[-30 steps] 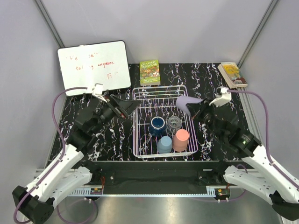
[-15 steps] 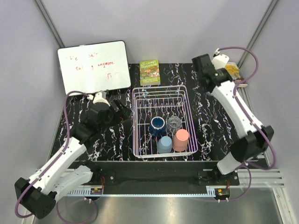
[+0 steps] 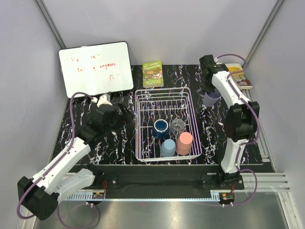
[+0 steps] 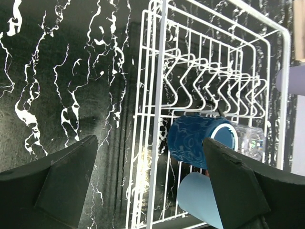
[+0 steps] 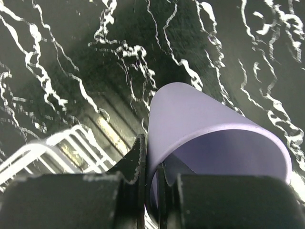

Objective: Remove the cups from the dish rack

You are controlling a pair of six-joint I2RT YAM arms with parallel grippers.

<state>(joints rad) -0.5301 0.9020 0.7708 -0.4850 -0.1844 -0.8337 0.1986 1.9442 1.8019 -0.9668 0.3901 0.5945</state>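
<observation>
The white wire dish rack (image 3: pixel 138 125) holds a dark blue cup (image 3: pixel 160 127), a clear faceted glass (image 3: pixel 177 126), a light blue cup (image 3: pixel 167 147) and a salmon-pink cup (image 3: pixel 184 142). My right gripper (image 3: pixel 208 90) is shut on the wall of the lavender cup (image 3: pixel 212 99), right of the rack, at or just above the table. In the right wrist view the fingers pinch the cup's rim (image 5: pixel 205 129). My left gripper (image 3: pixel 126 114) is open and empty, just left of the rack. Its view shows the rack (image 4: pixel 162 95), the dark blue cup (image 4: pixel 195 140), the light blue cup (image 4: pixel 200 200) and the glass (image 4: pixel 250 138).
A whiteboard (image 3: pixel 95 69) leans at the back left. A green book (image 3: pixel 152 74) lies behind the rack. Another book (image 3: pixel 237 75) lies at the back right corner, close to my right arm. Upright plate dividers (image 4: pixel 214 90) fill the rack's far end.
My right arm has swung the lavender cup from over the rack's right side out to the table at the far right and lowered it. My left gripper has drawn back a little.
</observation>
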